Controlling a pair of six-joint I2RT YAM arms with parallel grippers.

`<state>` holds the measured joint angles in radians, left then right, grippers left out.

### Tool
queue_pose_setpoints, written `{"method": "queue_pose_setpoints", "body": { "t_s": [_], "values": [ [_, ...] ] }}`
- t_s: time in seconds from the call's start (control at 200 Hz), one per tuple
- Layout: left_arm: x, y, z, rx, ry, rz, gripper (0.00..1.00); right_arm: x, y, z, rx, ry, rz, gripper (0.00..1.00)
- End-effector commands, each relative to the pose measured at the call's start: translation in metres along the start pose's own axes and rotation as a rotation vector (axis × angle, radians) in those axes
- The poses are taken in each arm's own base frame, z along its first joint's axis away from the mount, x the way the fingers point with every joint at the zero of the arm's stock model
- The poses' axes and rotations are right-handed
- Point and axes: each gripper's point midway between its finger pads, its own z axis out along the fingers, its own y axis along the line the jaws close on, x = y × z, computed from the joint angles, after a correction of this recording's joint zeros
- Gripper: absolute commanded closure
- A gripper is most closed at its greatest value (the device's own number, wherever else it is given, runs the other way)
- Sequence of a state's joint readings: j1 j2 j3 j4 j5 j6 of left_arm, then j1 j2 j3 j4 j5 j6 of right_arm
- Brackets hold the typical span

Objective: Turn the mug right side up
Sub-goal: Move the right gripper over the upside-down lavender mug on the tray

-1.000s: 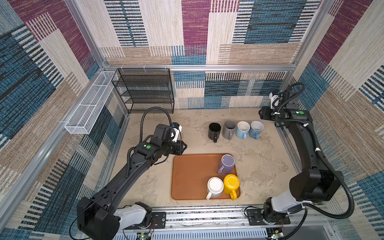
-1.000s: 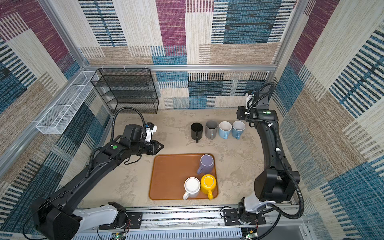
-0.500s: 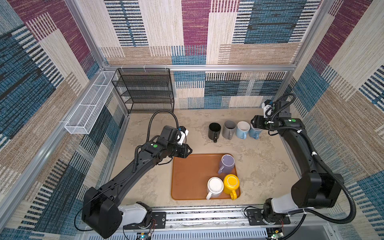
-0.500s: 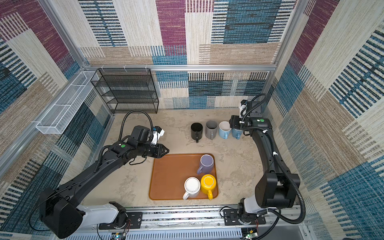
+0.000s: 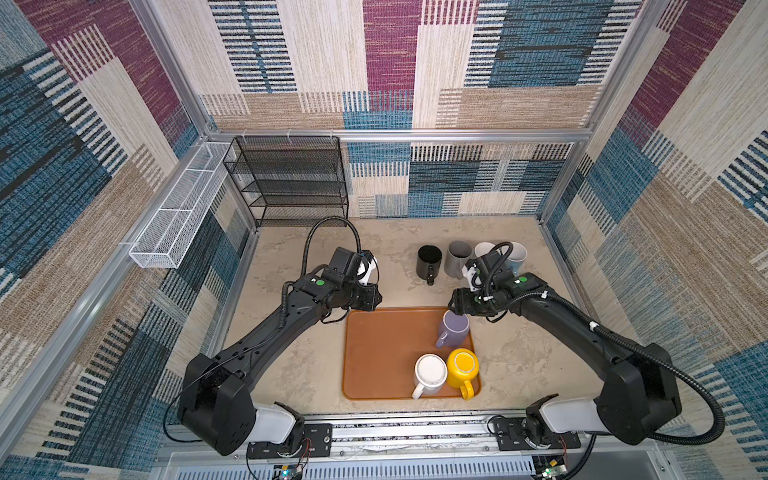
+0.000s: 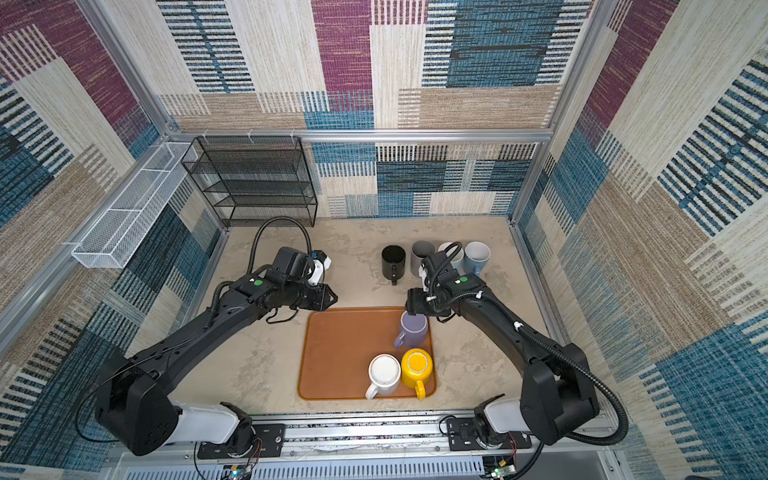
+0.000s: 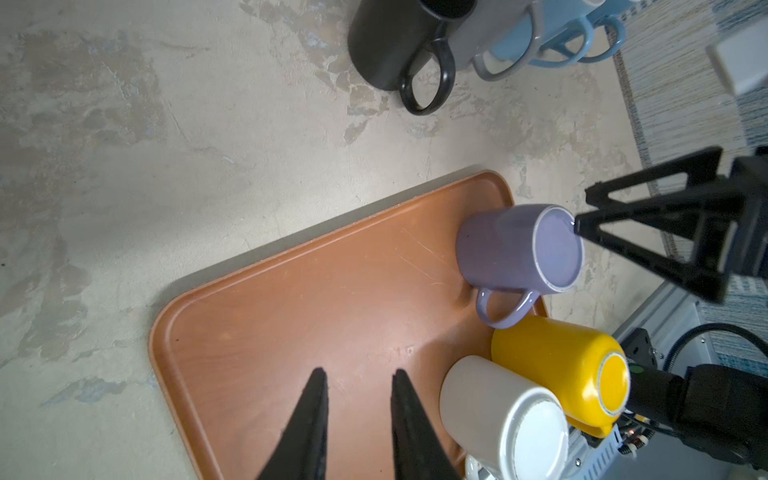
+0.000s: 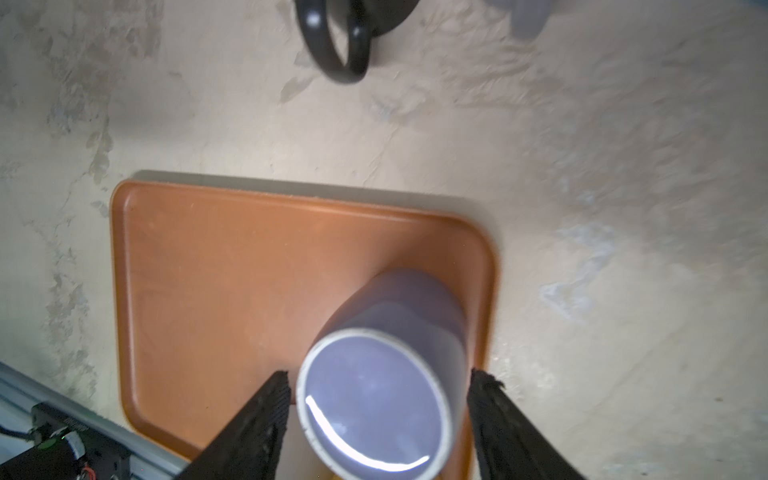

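As seen from above in both top views, the purple mug point(image 5: 454, 332) point(image 6: 412, 330) is stood upside down at the far right corner of the brown tray point(image 5: 374, 357) point(image 6: 332, 357). The right gripper point(image 5: 451, 311) is held just above its upturned base, and the left gripper point(image 5: 376, 297) is held over the tray's far left corner. A green round sticker point(image 5: 320, 282) is borne on each arm; any lettering is too small to be read.

From the left wrist view, the left gripper point(image 7: 357, 372) is shown with its fingers set narrowly apart over bare tray, nothing between them. A white mug point(image 7: 498, 415) and a yellow mug point(image 7: 552, 365) are stood base-up beside the purple mug point(image 7: 515, 249).

From the right wrist view, the right gripper point(image 8: 379, 372) is shown spread wide, one finger on each side of the purple mug's base point(image 8: 374, 407), a slim gap being left on both sides.
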<state>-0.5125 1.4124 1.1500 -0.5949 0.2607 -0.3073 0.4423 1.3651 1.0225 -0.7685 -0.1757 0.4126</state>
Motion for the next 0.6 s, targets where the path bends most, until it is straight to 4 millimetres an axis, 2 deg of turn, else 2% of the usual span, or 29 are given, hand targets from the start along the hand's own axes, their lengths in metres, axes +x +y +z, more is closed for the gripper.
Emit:
{"method": "queue_pose_setpoints", "body": {
  "t_s": [0.0,0.12,0.23,0.391,0.596],
  "values": [
    [0.001,0.003,0.002,-0.014,0.017,0.002,0.76,0.011,0.001,-0.001,0.021,0.003,0.098,0.25],
    [0.001,0.002,0.004,-0.01,0.021,0.011,0.76,0.023,0.003,-0.002,0.014,0.025,0.106,0.23],
    [0.0,0.003,0.003,-0.017,0.026,0.018,0.77,0.031,0.002,-0.002,0.039,0.047,0.094,0.17],
    [0.001,0.002,0.002,-0.013,0.022,0.016,0.77,0.038,0.006,-0.001,0.045,0.069,0.092,0.15],
    [0.003,0.004,0.001,-0.022,0.027,0.018,0.78,0.048,0.007,0.011,0.068,0.12,0.074,0.13]
  ]
}}
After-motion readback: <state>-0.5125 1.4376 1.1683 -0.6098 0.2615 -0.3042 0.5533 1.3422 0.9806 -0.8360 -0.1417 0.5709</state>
